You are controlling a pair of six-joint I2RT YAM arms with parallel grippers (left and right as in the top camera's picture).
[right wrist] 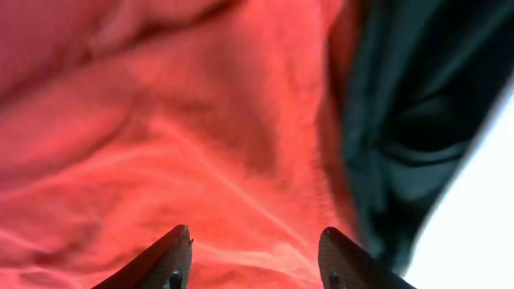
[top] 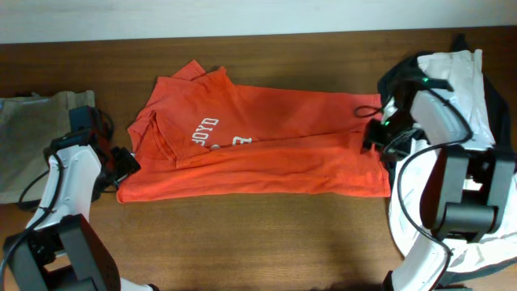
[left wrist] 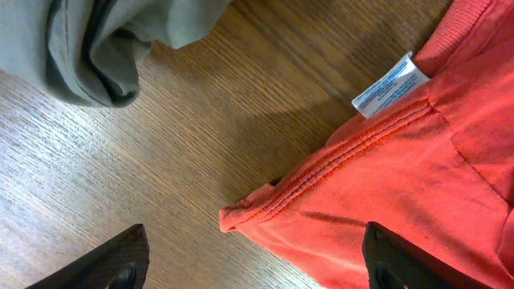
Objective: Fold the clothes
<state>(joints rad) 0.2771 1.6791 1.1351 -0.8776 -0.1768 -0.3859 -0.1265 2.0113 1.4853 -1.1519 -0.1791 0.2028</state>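
Observation:
A red-orange T-shirt point(top: 266, 141) with white lettering lies folded lengthwise across the middle of the wooden table. My left gripper point(top: 125, 164) is open at the shirt's left end; in the left wrist view its fingers point(left wrist: 257, 261) straddle the hemmed corner of the shirt point(left wrist: 337, 181), which has a white label point(left wrist: 389, 84). My right gripper point(top: 373, 136) is open just above the shirt's right end; the right wrist view shows red cloth point(right wrist: 177, 144) between the fingers point(right wrist: 255, 255) and the black shirt point(right wrist: 401, 120) beside it. A black shirt point(top: 393, 74) and a white shirt point(top: 460, 77) lie at the right.
A grey-beige garment point(top: 32, 137) lies at the table's left edge, also in the left wrist view point(left wrist: 96, 40). More white cloth point(top: 412, 218) hangs at the front right under the right arm. Bare wood point(top: 266, 234) runs along the front.

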